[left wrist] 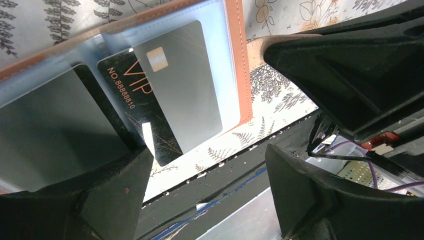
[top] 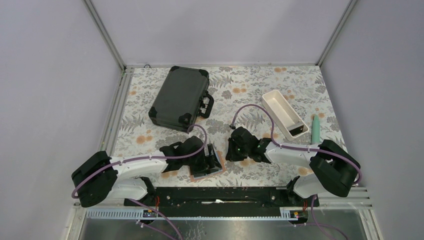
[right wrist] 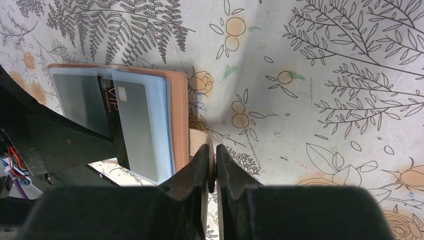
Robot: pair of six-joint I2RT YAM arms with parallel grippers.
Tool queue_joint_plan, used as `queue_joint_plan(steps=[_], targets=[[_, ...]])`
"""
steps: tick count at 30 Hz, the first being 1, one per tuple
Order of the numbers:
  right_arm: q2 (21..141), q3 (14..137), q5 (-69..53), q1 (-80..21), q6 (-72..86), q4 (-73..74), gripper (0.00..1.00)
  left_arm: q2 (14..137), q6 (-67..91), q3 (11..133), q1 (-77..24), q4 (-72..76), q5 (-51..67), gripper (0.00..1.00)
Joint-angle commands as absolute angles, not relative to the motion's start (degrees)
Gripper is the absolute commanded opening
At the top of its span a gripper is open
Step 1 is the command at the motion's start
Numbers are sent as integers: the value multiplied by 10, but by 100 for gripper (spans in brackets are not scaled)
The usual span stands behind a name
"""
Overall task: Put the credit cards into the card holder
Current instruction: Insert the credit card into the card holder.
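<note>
- Though partway inside the card holder (left wrist: pixel 235 60), needs black credit card (left wrist: pixel 150 125) pushed home.
- Gripping nothing with wide-open left fingers (left wrist: pixel 100 200); seemingly pinching its strap (right wrist: pixel 199 136) with near-closed right fingers (right wrist: pixel 197 170).

Lab enclosure: plain walls (top: pixel 215 30), aluminium frame posts (top: pixel 105 35)

Table (top: pixel 135 135) is covered edge to edge with a white cloth printed with grey ferns and orange flowers. The print shows close up in both wrist views. Plain pale lavender-grey panels enclose it: back wall (top: pixel 220 30), left wall (top: pixel 45 75), right wall (top: pixel 385 75). No windows. Slanted aluminium posts rise from the far left corner (top: pixel 106 35) and the far right corner (top: pixel 336 32). A slotted aluminium rail (top: pixel 117 110) runs along the table's left edge. Dull grey metal sheet (top: pixel 240 229) lies below the near edge. Light is even and diffuse, shadows soft.
</note>
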State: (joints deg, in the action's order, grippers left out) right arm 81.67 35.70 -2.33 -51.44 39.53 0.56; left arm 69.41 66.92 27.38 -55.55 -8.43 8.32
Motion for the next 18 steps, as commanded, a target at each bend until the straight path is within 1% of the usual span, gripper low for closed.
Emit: queue_joint_plan(steps=[1, 9, 18], targets=[[805, 351, 9, -515, 388, 6, 0, 725, 646, 317, -561, -137, 72, 87], [796, 342, 14, -514, 388, 6, 0, 764, 593, 391, -561, -194, 64, 87], [789, 338, 15, -515, 387, 6, 0, 822, 559, 450, -563, -202, 93, 87]])
